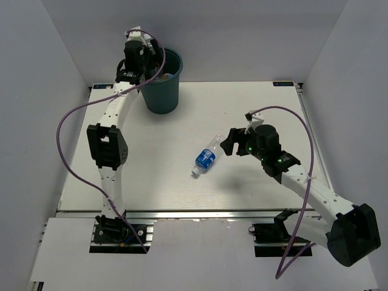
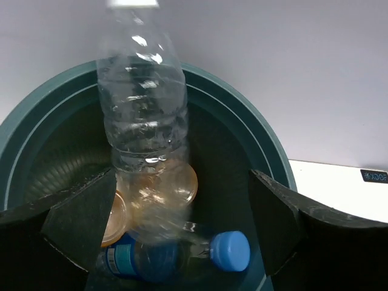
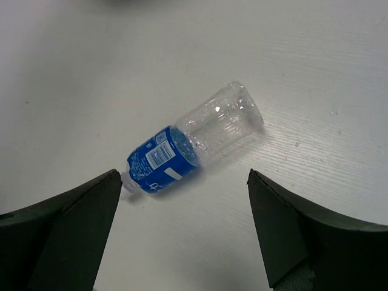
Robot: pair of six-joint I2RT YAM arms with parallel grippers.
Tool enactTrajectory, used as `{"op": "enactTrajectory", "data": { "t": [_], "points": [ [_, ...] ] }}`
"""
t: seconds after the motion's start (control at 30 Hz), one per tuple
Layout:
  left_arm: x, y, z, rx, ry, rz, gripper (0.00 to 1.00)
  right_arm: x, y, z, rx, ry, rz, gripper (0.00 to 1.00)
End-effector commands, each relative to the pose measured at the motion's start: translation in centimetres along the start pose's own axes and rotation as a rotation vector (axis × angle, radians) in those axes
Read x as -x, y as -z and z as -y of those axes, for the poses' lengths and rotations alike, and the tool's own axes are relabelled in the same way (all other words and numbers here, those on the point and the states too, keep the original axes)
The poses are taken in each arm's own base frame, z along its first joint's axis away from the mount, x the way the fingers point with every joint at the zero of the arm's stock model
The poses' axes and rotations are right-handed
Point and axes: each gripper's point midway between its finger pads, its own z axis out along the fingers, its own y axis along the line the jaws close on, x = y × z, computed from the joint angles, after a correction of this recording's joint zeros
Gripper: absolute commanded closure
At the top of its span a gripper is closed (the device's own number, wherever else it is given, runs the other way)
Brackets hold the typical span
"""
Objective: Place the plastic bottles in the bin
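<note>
Plain bottle point(image 2: 144, 121) stands between spread left fingers point(image 2: 79, 221), over the bin point(image 2: 239, 130).

A lab test cell: white table point(image 1: 182, 188) enclosed by plain grey walls point(image 1: 36, 73).

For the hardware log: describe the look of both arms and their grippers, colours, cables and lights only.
The left arm and the right arm have white links joined by bulky black joint housings. A purple cable loops loosely along each. Small green lights glow near the right arm's wrist. The left gripper and right gripper have dark, matte, wedge-shaped fingers.
</note>
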Motion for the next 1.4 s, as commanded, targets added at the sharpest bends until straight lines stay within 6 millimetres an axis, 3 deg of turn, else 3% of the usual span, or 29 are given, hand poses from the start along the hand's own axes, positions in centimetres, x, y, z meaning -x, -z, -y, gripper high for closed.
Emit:
{"op": "enactTrajectory", "data": {
  "t": [0.0, 0.1, 0.2, 0.23, 0.27, 0.3, 0.33, 0.37, 0.4, 0.43, 0.47, 0.6, 0.67, 0.7, 0.77, 0.8, 0.83, 0.87, 0.9, 0.97, 1.0, 1.03, 1.13, 1.2, 1.3, 1.37],
  "points": [
    [8.0, 4.9, 2.2, -0.025, -0.034, 0.161, 0.02, 1.7, -0.5, -0.4, -0.003, -0.019, 0.043, 0.11],
    [9.0, 6.1, 3.0, -0.054, -0.041, 0.171, 0.02, 1.1, -1.3, 0.4, -0.087, -0.107, 0.041, 0.11],
    [10.0, 7.8, 3.4, -0.065, -0.031, 0.187, 0.02, -0.4, -2.6, -1.1, -0.081, -0.137, -0.003, 0.11],
    [8.6, 7.7, 2.7, -0.045, -0.028, 0.157, 0.02, -1.0, -3.0, -1.6, -0.093, -0.155, -0.014, 0.11],
    [8.4, 8.0, 2.6, -0.044, -0.023, 0.157, 0.02, -0.8, -3.3, -2.1, -0.108, -0.161, -0.008, 0.11],
    [9.1, 9.3, 2.8, -0.053, -0.02, 0.172, 0.02, -2.2, -4.0, -2.0, -0.175, -0.154, -0.034, 0.11],
    [7.3, 9.4, 2.5, -0.052, -0.021, 0.13, 0.02, -2.8, -4.3, -2.1, -0.217, -0.219, -0.039, 0.11],
    [7.0, 10.0, 2.7, -0.068, -0.021, 0.121, 0.02, -2.7, -4.6, -1.5, -0.283, -0.241, -0.023, 0.11],
    [6.8, 10.6, 2.4, -0.061, -0.009, 0.118, 0.02, -4.2, -5.1, -1.7, -0.308, -0.252, -0.056, 0.11],
    [8.1, 12.6, 2.7, -0.066, 0.0, 0.154, 0.02, -4.5, -5.4, -1.9, -0.317, -0.277, -0.054, 0.11],
    [6.5, 12.7, 1.7, -0.037, 0.002, 0.141, 0.02, -4.5, -5.7, -1.8, -0.338, -0.287, -0.037, 0.11],
    [5.5, 16.1, 0.5, 0.0, 0.003, 0.138, 0.02, -5.5, -6.7, -2.4, -0.391, -0.294, -0.018, 0.11],
    [5.9, 18.5, 0.4, -0.007, 0.004, 0.153, 0.02, -6.0, -6.9, -2.3, -0.411, -0.299, -0.022, 0.11],
    [4.0, 18.8, -0.4, 0.013, 0.008, 0.122, 0.02, -6.6, -7.2, -2.0, -0.433, -0.315, -0.024, 0.11],
    [4.6, 21.5, -0.5, 0.01, 0.028, 0.167, 0.02, -7.2, -7.4, -1.8, -0.453, -0.331, -0.033, 0.11],
    [2.2, 21.8, -1.5, 0.029, 0.041, 0.131, 0.02, -7.8, -7.8, -1.7, -0.461, -0.342, -0.04, 0.11],
    [1.8, 22.5, -1.8, 0.031, 0.05, 0.137, 0.02, -8.1, -8.0, -1.7, -0.459, -0.341, -0.042, 0.1],
    [2.8, 24.3, -1.2, -0.001, 0.061, 0.181, 0.02, -7.4, -8.8, -2.4, -0.421, -0.352, -0.015, 0.11],
    [0.7, 24.6, -1.6, -0.008, 0.067, 0.148, 0.02, -8.2, -9.5, -2.8, -0.388, -0.325, -0.044, 0.11],
    [0.1, 25.7, -1.4, -0.04, 0.075, 0.151, 0.02, -8.2, -10.3, -3.3, -0.388, -0.331, -0.061, 0.11],
    [0.4, 26.7, -1.2, -0.055, 0.079, 0.17, 0.02, -9.4, -10.7, -3.0, -0.409, -0.313, -0.103, 0.11],
    [-0.6, 26.8, -1.4, -0.055, 0.077, 0.15, 0.02, -9.7, -11.0, -3.0, -0.412, -0.312, -0.113, 0.11],
    [-1.1, 27.0, -1.5, -0.057, 0.061, 0.13, 0.02, -10.9, -11.7, -2.9, -0.409, -0.277, -0.153, 0.11],
    [-2.0, 26.6, -2.5, 0.003, 0.066, 0.088, 0.02, -11.6, -11.9, -2.8, -0.411, -0.27, -0.174, 0.11],
    [-3.2, 25.9, -2.6, 0.006, 0.076, 0.037, 0.02, -12.0, -11.8, -2.6, -0.416, -0.256, -0.182, 0.15],
    [-4.0, 25.6, -1.9, -0.031, 0.084, 0.007, 0.02, -11.6, -11.6, -2.6, -0.401, -0.229, -0.178, 0.24]
  ]
}}
